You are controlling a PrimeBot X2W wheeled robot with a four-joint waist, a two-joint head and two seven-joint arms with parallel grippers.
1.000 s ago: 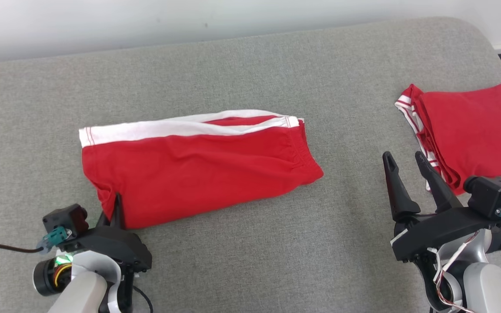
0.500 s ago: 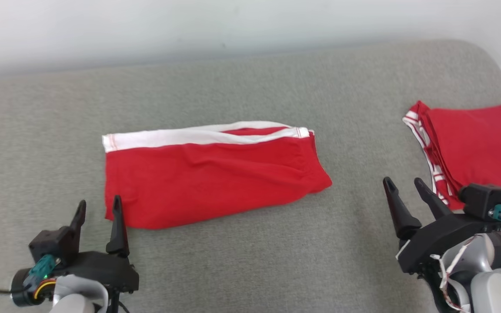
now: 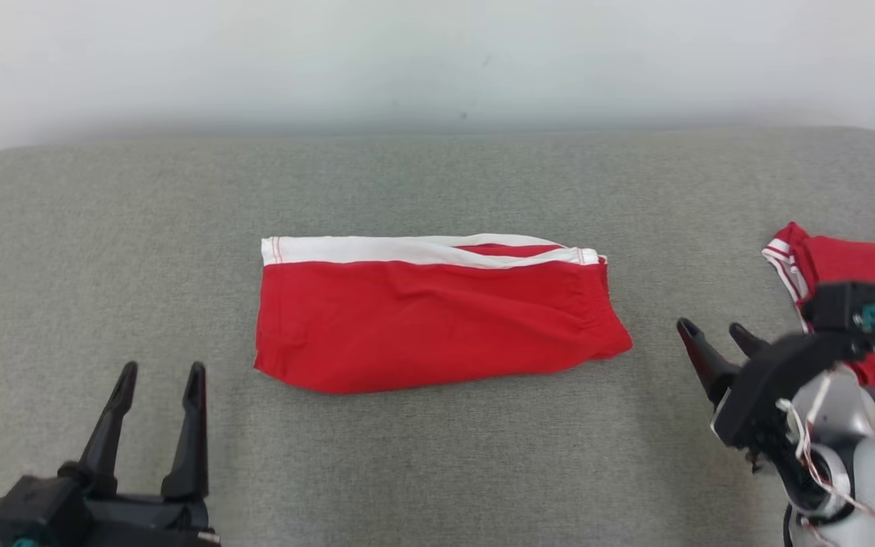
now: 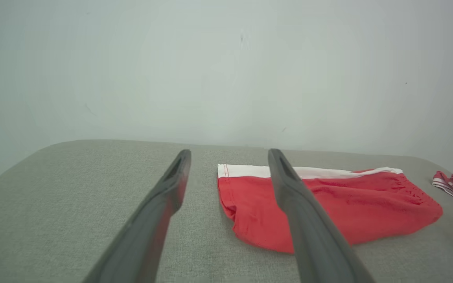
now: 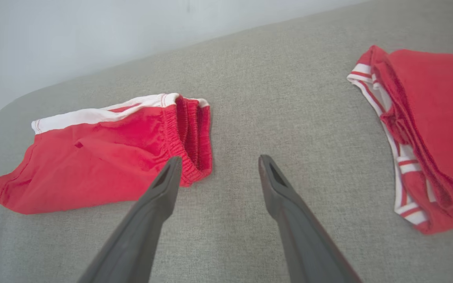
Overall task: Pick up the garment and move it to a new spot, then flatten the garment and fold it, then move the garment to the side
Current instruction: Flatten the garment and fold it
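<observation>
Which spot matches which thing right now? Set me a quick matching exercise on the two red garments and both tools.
Things:
1. folded red shorts with a white side band
2. red cloth garment with striped white trim
3. left tool
4. right tool

Places:
A. lower left, open, off the cloth
B. middle of the grey fabric surface
C. far right edge
D. open, between the two garments

Pairs: 1-B, 2-C, 3-A, 4-D

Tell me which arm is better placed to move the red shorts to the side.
Right, probably. The right gripper stands open just off the waistband end of the red shorts, and the other folded garment lies on that side. The left gripper, also open, sits by the hem.
</observation>
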